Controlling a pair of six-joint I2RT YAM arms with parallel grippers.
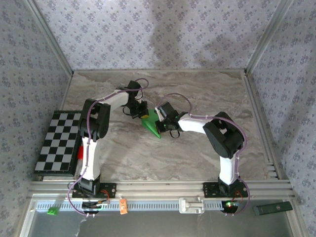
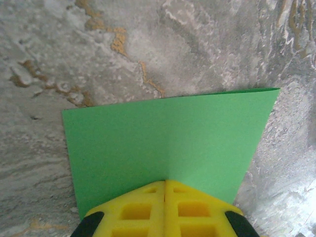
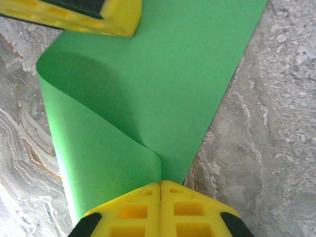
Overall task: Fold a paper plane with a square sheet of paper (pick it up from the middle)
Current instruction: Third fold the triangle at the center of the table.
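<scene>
Paper (image 1: 151,126) was held at mid-worktop (image 1: 197,94), pinched by the left gripper (image 2: 164,183) and the right gripper (image 3: 161,183), both clamped onto it. From above its shape was partly hidden; one flap was curled over.

The left gripper (image 2: 164,183) hides the near edge of the square sheet of paper (image 2: 163,143); the right wrist view crops its top.
</scene>
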